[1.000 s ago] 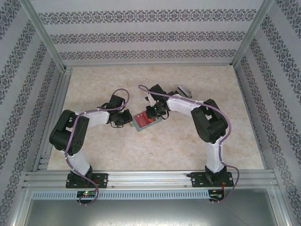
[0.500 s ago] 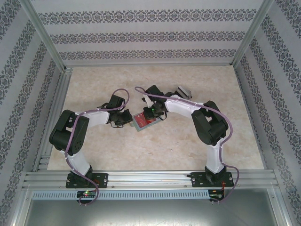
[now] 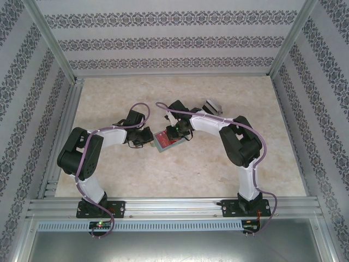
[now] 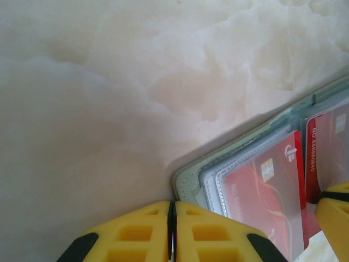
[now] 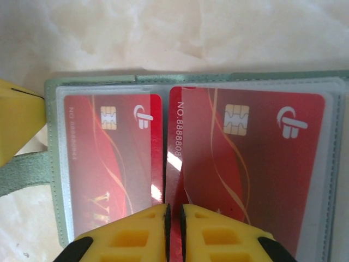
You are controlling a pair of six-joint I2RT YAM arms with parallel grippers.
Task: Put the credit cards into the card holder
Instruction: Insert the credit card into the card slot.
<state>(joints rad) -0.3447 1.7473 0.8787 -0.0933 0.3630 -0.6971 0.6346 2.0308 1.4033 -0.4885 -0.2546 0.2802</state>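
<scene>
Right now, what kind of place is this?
Probably a robot test booth: an aluminium frame holds patterned wall panels around a marble-look table, with the left arm and right arm bolted at its near edge.

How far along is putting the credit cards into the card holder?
Done: card holder open, two red cards sleeved. In hand: left end effector shut at its corner, right end effector part open over its fold. Remaining: a dark item behind the right arm, possibly another card.
</scene>
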